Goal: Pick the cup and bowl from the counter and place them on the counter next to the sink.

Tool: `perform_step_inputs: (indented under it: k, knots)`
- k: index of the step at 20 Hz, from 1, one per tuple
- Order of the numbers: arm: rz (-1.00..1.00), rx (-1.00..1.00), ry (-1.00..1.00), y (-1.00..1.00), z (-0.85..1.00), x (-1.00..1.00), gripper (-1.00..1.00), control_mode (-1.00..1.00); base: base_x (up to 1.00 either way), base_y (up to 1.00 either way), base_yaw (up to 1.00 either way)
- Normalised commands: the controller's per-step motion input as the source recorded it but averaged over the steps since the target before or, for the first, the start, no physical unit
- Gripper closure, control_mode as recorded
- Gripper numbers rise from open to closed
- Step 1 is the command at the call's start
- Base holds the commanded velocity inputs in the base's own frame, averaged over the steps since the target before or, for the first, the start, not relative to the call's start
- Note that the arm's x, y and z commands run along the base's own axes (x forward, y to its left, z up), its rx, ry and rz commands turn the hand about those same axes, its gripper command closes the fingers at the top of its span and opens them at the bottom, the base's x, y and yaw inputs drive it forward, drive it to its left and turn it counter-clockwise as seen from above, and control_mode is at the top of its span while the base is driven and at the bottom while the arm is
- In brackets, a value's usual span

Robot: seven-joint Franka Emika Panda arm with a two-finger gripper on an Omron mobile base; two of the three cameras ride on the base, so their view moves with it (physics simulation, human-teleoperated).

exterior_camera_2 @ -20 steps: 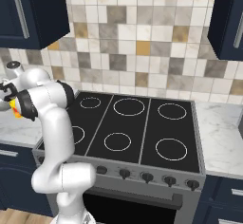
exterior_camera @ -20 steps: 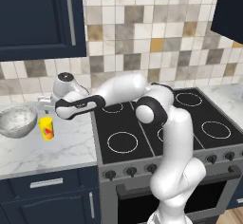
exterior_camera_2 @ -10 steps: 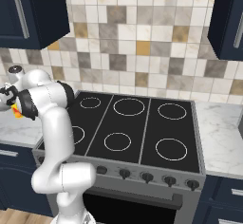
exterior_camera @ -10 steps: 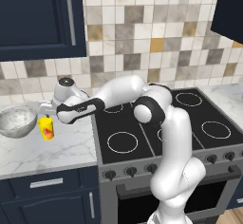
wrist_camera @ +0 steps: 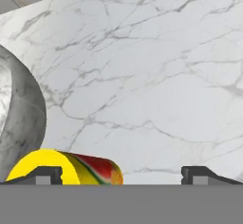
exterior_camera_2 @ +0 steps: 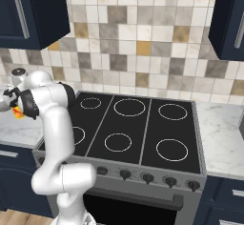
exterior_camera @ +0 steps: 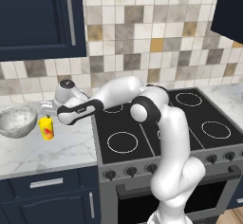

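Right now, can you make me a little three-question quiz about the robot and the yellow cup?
1. True or false: the pincer is open.
2. What stands right beside the cup on the counter? A) a kettle B) the bowl C) a plate
3. Fill in: in the hand view, the cup pokes up by one dark ____ of the pincer.

Key: 1 true. 2 B. 3 fingertip.
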Motion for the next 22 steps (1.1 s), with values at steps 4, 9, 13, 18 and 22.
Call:
perform_step_inputs:
  k: [4,9,13,18,22]
  knots:
    - [-0.02,0.00,0.00,0.25,0.00,0.12,-1.00,-1.00,0.00,0.00,0.00]
    - [0.00,0.00,0.00,0.31,0.00,0.00,-1.00,-1.00,0.00,0.00,0.00]
    - [0.00,0.00,0.00,0.17,-0.05,0.00,-1.00,-1.00,0.00,0.00,0.00]
    - [0.00,0.00,0.00,0.02,-0.16,0.00,-1.00,-1.00,0.00,0.00,0.00]
    - [0.00,0.00,0.00,0.00,-0.21,0.00,-1.00,-1.00,0.00,0.00,0.00]
